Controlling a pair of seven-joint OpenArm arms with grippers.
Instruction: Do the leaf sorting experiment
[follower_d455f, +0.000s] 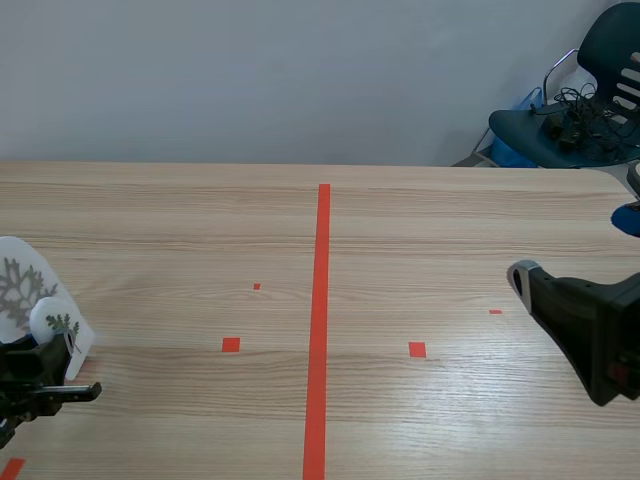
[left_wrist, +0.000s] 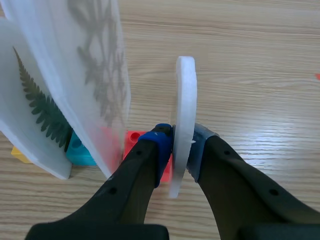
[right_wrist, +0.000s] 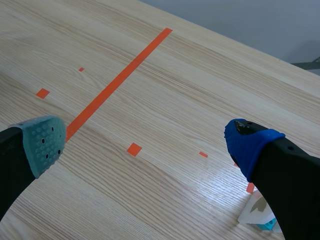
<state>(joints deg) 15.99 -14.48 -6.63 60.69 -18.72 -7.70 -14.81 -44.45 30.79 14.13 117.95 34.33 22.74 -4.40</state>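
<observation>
In the scene view, my left gripper (follower_d455f: 48, 358) sits at the near left corner of the table (follower_d455f: 420, 230), holding a white leaf disc (follower_d455f: 55, 318) that carries a small green sprig. Just behind the disc stands a translucent card (follower_d455f: 15, 285) with a grey leaf silhouette. My right gripper (follower_d455f: 530, 285) is held raised at the right side, well apart from all that. A dark chair (follower_d455f: 580, 110) with a tangle of cables stands beyond the far right corner.

In the left wrist view, the left gripper (left_wrist: 182, 146) is clamped on the white leaf disc (left_wrist: 185, 95), which I see edge-on and upright between the pads. Beside it the translucent card (left_wrist: 95, 75) and a fern card (left_wrist: 30, 100) stand up. At their feet are a teal block (left_wrist: 80, 151), a red block (left_wrist: 131, 139) and a yellow block (left_wrist: 19, 155).

In the right wrist view, the right gripper (right_wrist: 145, 144) is spread wide over bare wood with nothing between its pads. Beside its blue-padded finger (right_wrist: 247, 145) I can see part of a white card (right_wrist: 255, 210) on something teal.
</observation>
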